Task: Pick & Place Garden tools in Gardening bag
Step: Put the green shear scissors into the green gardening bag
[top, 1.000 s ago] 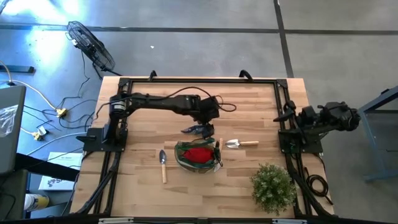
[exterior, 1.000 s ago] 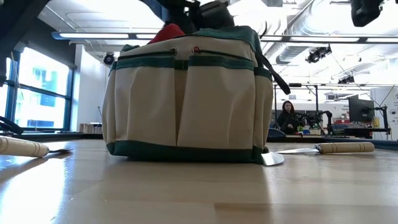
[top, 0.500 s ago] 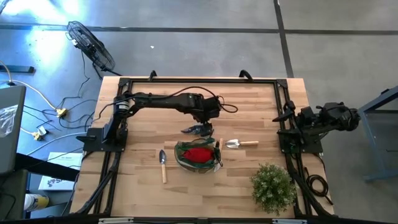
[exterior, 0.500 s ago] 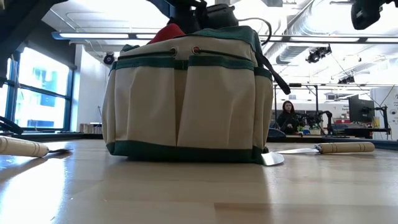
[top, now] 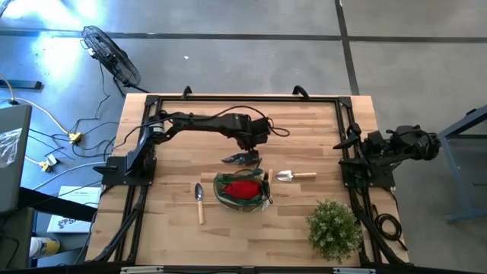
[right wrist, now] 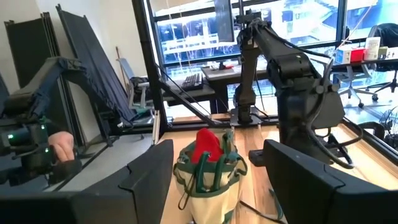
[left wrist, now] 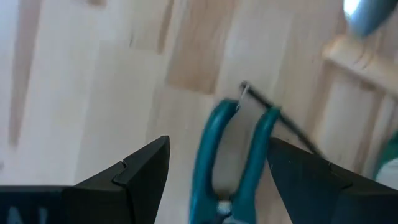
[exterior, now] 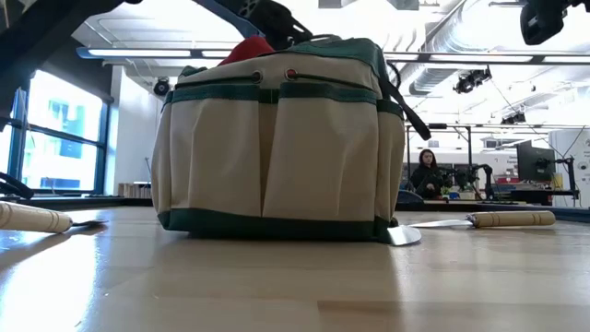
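The pruning shears point(top: 242, 158) lie flat on the table just beyond the gardening bag point(top: 218, 190); their teal handles point(left wrist: 214, 155) show in the left wrist view. My left gripper point(left wrist: 217, 143) hangs over them, pointing steeply down and open, one finger on each side of the handles without touching. The bag point(exterior: 277, 157) stands upright with a red glove-like piece point(top: 242, 188) inside. One trowel point(top: 199, 202) lies left of the bag and another point(top: 293, 176) right of it. My right gripper point(right wrist: 230, 186) waits open at the table's right edge, facing the bag point(right wrist: 208, 180).
A bushy green potted plant point(top: 333, 228) stands near the front right corner. A dark cable point(top: 278, 131) trails behind the left wrist. Bare wood lies along the far side and at the front left. A person point(exterior: 427, 173) sits in the room beyond.
My left gripper has sunk toward the shears and tipped more steeply downward, staying open. Nothing on the table has moved.
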